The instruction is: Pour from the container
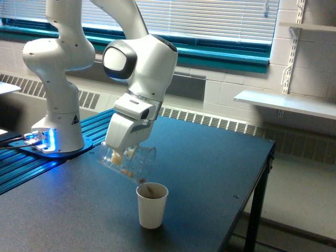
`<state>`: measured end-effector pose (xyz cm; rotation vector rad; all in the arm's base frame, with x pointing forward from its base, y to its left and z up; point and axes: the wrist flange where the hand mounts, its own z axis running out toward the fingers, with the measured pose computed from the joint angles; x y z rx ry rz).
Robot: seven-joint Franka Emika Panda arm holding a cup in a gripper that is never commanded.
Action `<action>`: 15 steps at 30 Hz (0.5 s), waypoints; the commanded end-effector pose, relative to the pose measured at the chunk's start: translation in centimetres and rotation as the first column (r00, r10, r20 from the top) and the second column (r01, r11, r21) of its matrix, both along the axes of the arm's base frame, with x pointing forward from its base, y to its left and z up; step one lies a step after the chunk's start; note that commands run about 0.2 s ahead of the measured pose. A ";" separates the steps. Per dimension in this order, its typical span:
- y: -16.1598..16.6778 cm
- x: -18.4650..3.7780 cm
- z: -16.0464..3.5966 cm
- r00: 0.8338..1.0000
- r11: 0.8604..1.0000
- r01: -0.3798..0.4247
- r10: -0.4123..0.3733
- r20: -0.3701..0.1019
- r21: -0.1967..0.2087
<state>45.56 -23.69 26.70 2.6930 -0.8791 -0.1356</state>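
The container (128,161), a clear cup, is tipped steeply with its mouth down and toward the exterior view's right, just above the rim of a white paper cup (151,205). A few brown and tan pieces still lie inside the container near its lower wall, and one piece sits at its lip. Brown pieces fill the top of the paper cup. My gripper (122,153) is shut on the container from the side; the fingers are mostly hidden behind the clear wall.
The dark table (210,173) ends at an edge on the exterior view's right. The arm's white base (58,126) stands on a blue-lit mount at the left. A wall shelf (286,102) hangs at the right.
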 end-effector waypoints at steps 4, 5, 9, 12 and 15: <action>-0.1 0.3 -0.1 1.000 1.000 -0.009 0.009 -0.013 -0.010; -0.1 0.3 -0.1 1.000 1.000 -0.010 0.010 -0.013 -0.009; 0.1 0.5 0.0 1.000 1.000 -0.010 0.010 -0.008 -0.006; 0.2 0.5 0.0 1.000 1.000 -0.013 0.013 -0.008 -0.004; 0.3 0.5 0.2 1.000 1.000 -0.014 0.014 -0.007 0.006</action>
